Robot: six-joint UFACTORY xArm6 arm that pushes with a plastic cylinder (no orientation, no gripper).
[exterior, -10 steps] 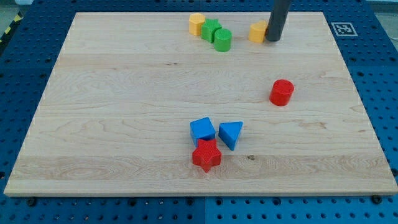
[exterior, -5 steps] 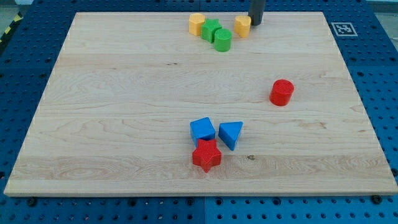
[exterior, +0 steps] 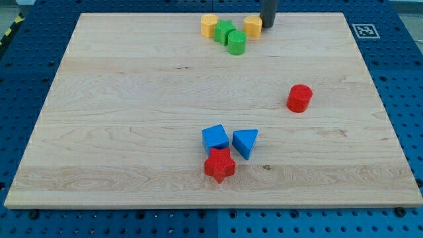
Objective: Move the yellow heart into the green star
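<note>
Bench [exterior: 132, 99]: pale wooden board on a blue pegboard surface; a black-and-white marker [exterior: 363, 30] sits off its top-right corner.

Tool: a plain dark rod entering from the view's top; it has no jaws, so no width to report, and it holds nothing. My tip [exterior: 268, 26] rests near the board's top edge, just at the right side of the yellow heart, touching it or nearly so.

Yellow heart [exterior: 253, 26]: near the top edge, right of centre. It lies just right of the green pair, close to the green cylinder, with a narrow gap to it; well short of contact with the green star.

Green star [exterior: 224, 30]: top edge, centre. Its left side touches or almost touches the yellow block; its lower right meets the green cylinder.

Green cylinder [exterior: 236, 42]: just below and right of the star, between star and heart.

Yellow block [exterior: 209, 24]: leftmost of the top cluster; shape looks many-sided, not certain.

Red cylinder [exterior: 299, 98]: alone at the view's right, mid-height, well apart from all others.

Lower cluster, centre-bottom: blue cube [exterior: 215, 137], blue triangle [exterior: 245, 142] just to its right, red star [exterior: 219, 165] just below both, touching or nearly touching the cube.
</note>
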